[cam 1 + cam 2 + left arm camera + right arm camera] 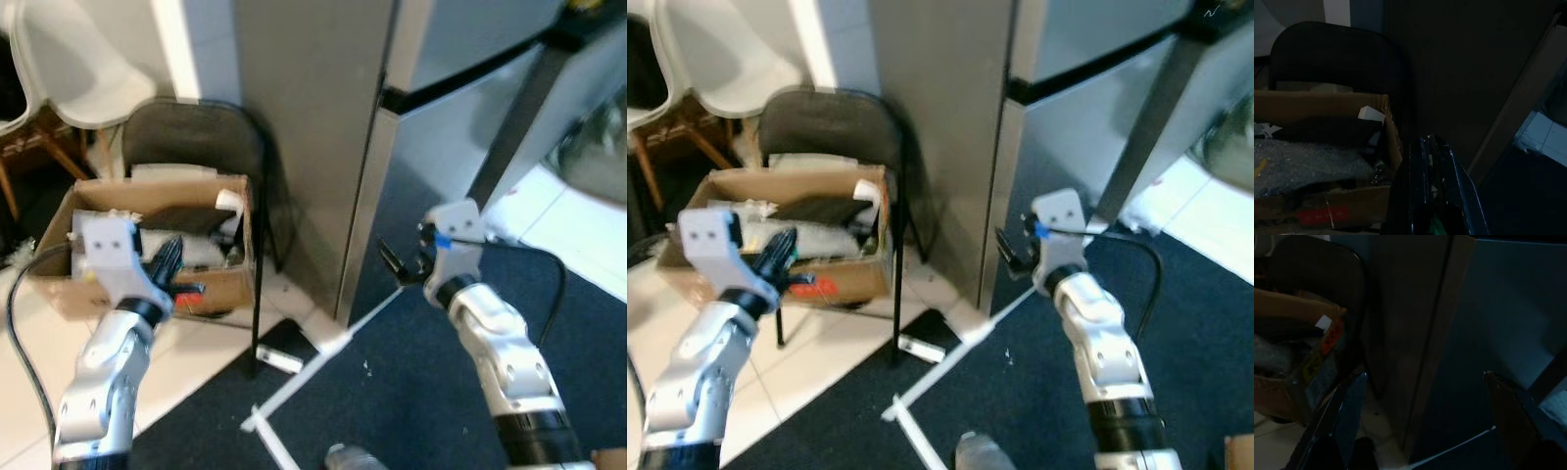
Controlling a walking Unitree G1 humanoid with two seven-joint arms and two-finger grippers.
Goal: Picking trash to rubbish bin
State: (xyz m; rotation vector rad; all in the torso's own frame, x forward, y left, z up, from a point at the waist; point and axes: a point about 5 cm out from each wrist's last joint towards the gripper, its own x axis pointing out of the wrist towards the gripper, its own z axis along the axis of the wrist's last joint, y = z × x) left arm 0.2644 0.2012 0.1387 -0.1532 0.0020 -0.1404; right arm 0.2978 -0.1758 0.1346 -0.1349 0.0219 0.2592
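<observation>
I am looking down from the robot's head at a cardboard box that sits on the seat of a dark folding chair. The box is open at the top and holds bubble wrap, dark sheets and a small white scrap near its far corner. A red label shows on the box's front wall.

My left gripper hovers just in front of the box, over its front edge. In the left wrist view its two black fingers lie pressed together, clenched, and I cannot tell whether anything is between them.

My right gripper is well apart from the box, on the other side of a tall grey cabinet that stands just beside the chair. Its fingers are spread wide, released, with nothing between them.

On the floor near the chair's front leg lies a small pale wrapper-like piece of trash, where the white tiles meet a dark blue carpet. White tape lines cross the carpet beside it. A white plastic chair stands behind the box.
</observation>
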